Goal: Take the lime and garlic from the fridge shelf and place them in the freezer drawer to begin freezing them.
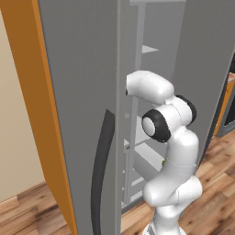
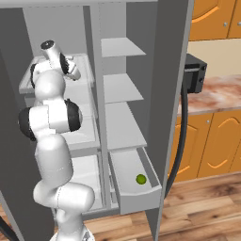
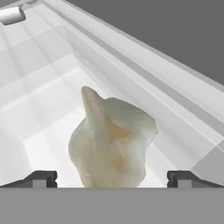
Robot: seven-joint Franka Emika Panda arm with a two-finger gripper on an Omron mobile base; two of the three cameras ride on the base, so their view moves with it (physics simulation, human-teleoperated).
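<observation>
Garlic: a pale, lumpy, faintly translucent bulb (image 3: 111, 140) lies on the fridge shelf (image 3: 39, 100), its pointed tip up and leaning slightly left in the hand view.
Gripper: midway point (image 3: 111, 178) falls on the lower part of the garlic; the jaws stand at their widest and grip nothing.
Fingers: the two dark tips (image 3: 41, 178) sit at either side of the garlic, each well clear of its flanks, so the bulb lies between them without touching either.
Fridge shelf: a ribbed, whitish translucent panel with a small white tab (image 3: 12, 15) at its back edge, beyond the garlic; in the right base view the hand reaches onto this upper left shelf (image 2: 82, 70).
Lime: a small yellowish-green ball (image 2: 140, 179) rests on the floor of the freezer drawer, toward its front wall.
Freezer drawer: a pale grey tray (image 2: 141, 200) pulled out at the lower right of the fridge, well below the shelf with the garlic.
Arm: the white arm (image 2: 49, 122) rises in front of the open fridge, left of the freezer drawer.
</observation>
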